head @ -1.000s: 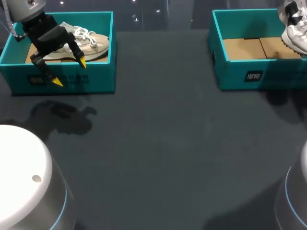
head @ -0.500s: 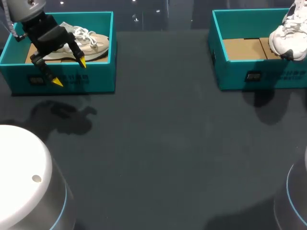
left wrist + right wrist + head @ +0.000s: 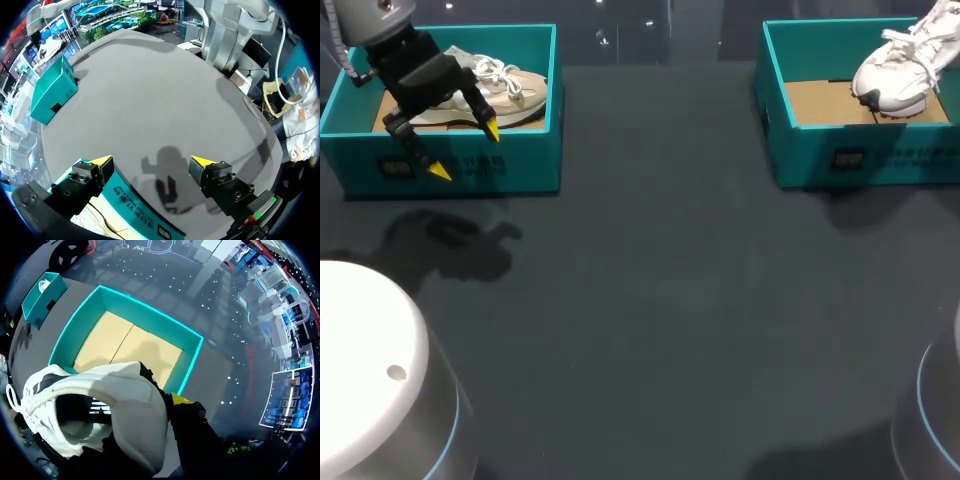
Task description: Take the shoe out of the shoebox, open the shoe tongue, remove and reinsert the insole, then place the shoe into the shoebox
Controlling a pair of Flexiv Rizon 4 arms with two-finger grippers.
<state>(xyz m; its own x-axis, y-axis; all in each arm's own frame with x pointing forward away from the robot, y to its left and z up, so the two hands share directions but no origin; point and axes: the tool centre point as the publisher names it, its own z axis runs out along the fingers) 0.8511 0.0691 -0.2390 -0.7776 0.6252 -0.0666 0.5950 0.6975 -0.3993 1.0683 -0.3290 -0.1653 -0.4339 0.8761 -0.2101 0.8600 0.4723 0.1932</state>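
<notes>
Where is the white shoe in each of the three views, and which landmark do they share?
Head view: white shoe at the far right, above the right shoebox.
Left wrist view: shoe not discernible; right shoebox stands far off.
Right wrist view: white shoe close up, over the open right shoebox.
Shared landmark: the right shoebox.

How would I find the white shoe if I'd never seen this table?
Start at the dark table, then go to the teal shoebox at its far right corner. The white shoe hangs in the air over that box. The other shoe, in the left box, is beige and lies inside.
</notes>
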